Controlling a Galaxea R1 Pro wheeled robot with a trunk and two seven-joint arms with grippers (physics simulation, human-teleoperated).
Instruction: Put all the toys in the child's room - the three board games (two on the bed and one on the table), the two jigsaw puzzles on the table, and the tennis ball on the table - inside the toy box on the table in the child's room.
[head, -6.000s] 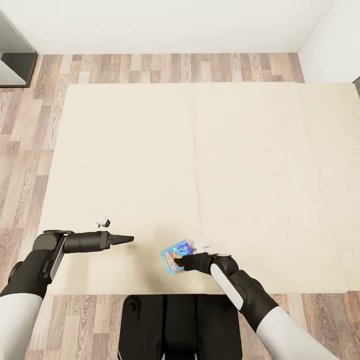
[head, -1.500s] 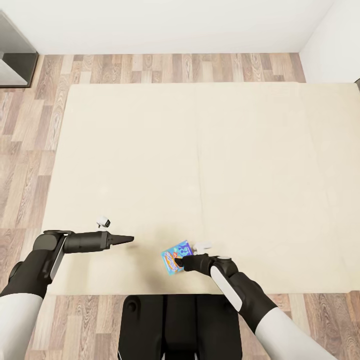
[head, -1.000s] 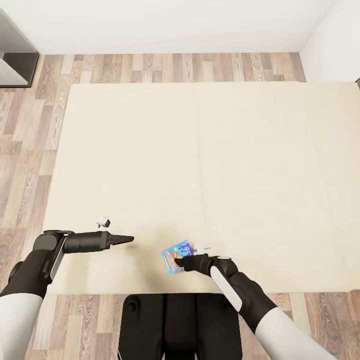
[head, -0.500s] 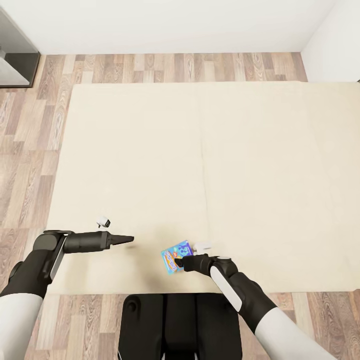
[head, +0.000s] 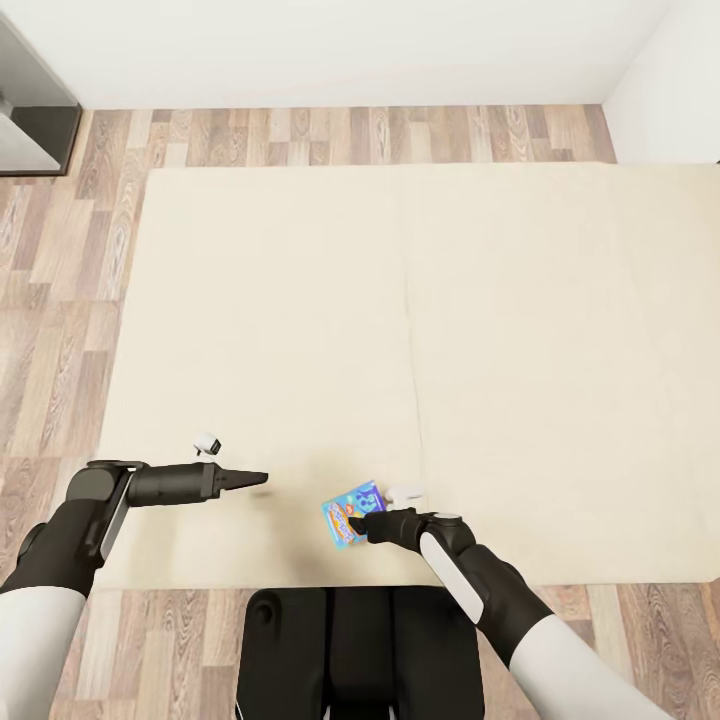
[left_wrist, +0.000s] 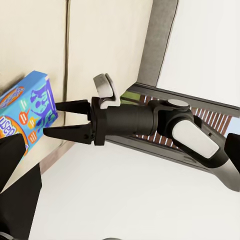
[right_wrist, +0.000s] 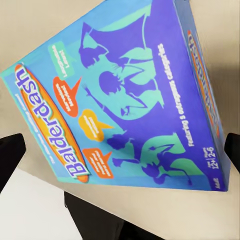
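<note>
Item: small blue board game (head: 352, 511), one piece, seen against the bed (head: 300, 300). It shows against the beige mattress by your right hand, near the edge closest to you and just to your right of centre.

Position relative to your hands: the right hand (head: 358, 524) is at the box's near-right corner, fingertips overlapping that corner in the head view. In the left wrist view the right hand (left_wrist: 59, 120) shows its two dark fingers parted, one either side of a gap, with the box (left_wrist: 27, 112) right at the tips; whether they touch it or already pinch it I cannot tell. The right wrist view has the box (right_wrist: 125, 100) close in front, with a dark fingertip (right_wrist: 10, 152) at each side edge.

The left hand (head: 255, 480) hangs over bare mattress, well apart from the box, pointing toward it from your left. Its fingers are spread.

Axis: the box's long side runs diagonally, from near-left to far-right. Your right hand comes in at the lower short end, so the right arm is plainly the nearer one.

Appearance: thin flat carton, bright blue top with purple cartoon silhouettes, an orange oval title reading "Balderdash", orange speech bubbles, small white print along one edge. Judgement: slim and light; whether it is gripped yet I cannot tell.
</note>
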